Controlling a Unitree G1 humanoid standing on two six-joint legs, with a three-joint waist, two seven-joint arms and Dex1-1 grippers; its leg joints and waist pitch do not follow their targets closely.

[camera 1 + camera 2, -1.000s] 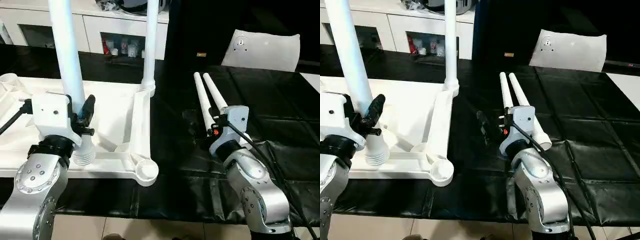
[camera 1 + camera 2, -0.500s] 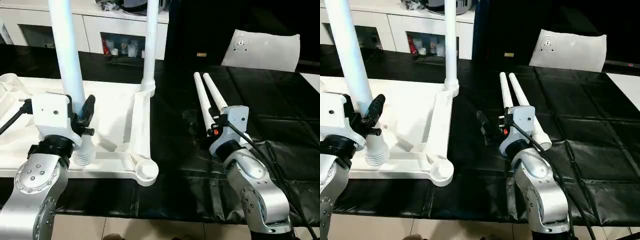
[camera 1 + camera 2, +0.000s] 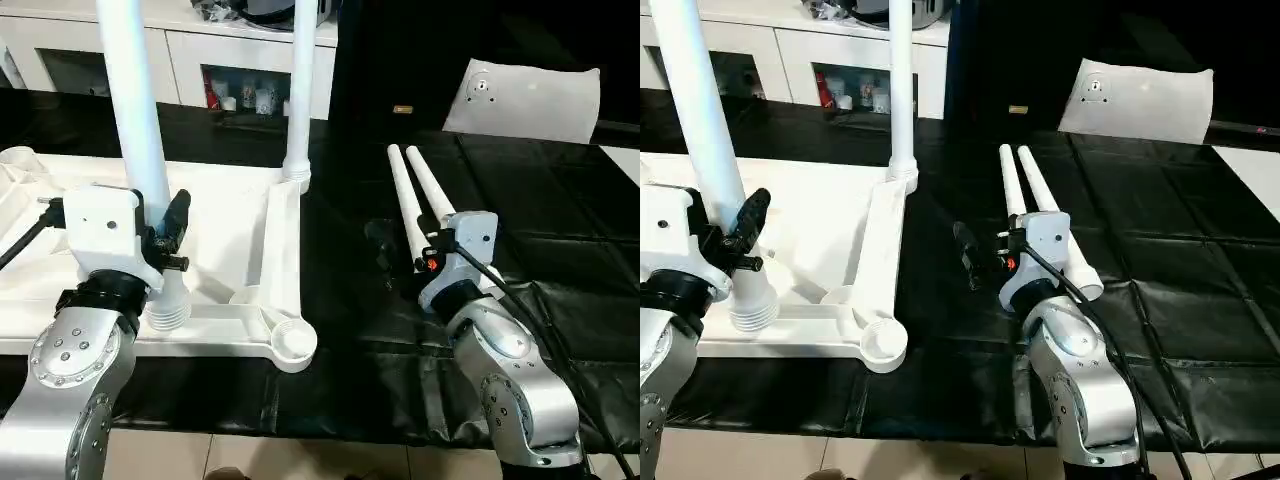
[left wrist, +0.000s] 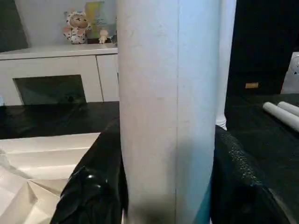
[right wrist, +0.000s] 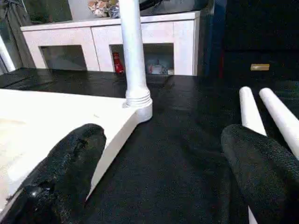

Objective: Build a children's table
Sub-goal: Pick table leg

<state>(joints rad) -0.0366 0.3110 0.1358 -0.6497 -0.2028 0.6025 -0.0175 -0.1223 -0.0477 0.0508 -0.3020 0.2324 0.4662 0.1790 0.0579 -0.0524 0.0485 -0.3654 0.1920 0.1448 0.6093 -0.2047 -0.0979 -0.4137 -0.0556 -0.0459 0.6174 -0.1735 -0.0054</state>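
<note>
While the left gripper [image 3: 160,235] pinches a white leg [image 3: 138,140] standing up, ribbed end just above the upside-down table top [image 3: 225,240] (another leg [image 3: 300,90] stands in the far corner), right gripper [image 3: 985,262] spread wide, holding nothing, two loose legs [image 3: 415,195] just beside it on the black mat [image 3: 560,250].

Tabletop [image 3: 225,240] at 9 o'clock w/ 2 upright legs [image 3: 300,90], 2 loose legs [image 3: 418,195] at 3, cabinet [image 3: 200,55] at 12, chair back at 1.
</note>
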